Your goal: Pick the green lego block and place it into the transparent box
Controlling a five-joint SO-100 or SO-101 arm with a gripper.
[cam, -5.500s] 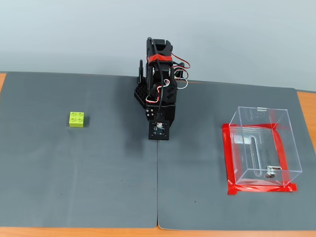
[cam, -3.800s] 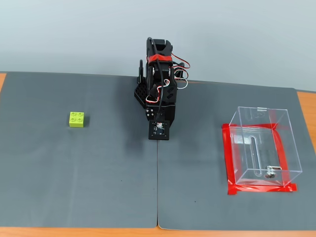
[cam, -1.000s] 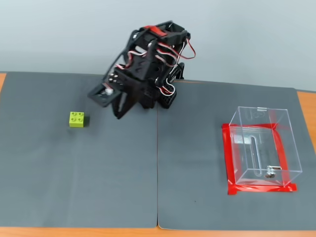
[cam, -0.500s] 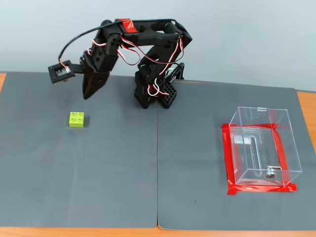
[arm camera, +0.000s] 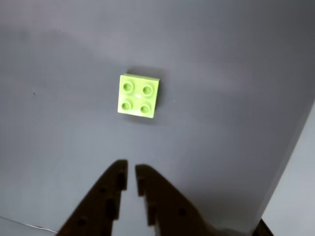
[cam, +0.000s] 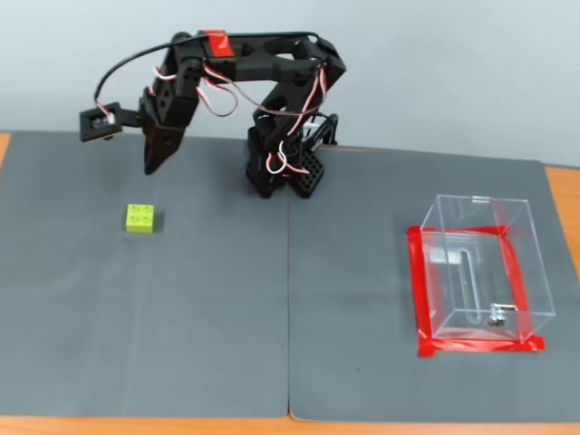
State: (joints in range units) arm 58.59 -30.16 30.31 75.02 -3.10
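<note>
The green lego block (arm camera: 139, 95) is a small lime-green square brick with four studs, lying flat on the grey mat. In the fixed view it (cam: 140, 218) sits at the left. My gripper (arm camera: 131, 172) points down above the mat, its fingertips nearly together with only a narrow gap, empty, short of the block. In the fixed view the gripper (cam: 152, 167) hangs in the air above and slightly behind the block. The transparent box (cam: 480, 272) stands at the right, with red tape around its foot and a small metal piece inside.
The arm's black base (cam: 285, 168) stands at the back middle of the grey mat (cam: 290, 344). A seam runs down the mat's middle. The wooden table edge (cam: 562, 199) shows at the right.
</note>
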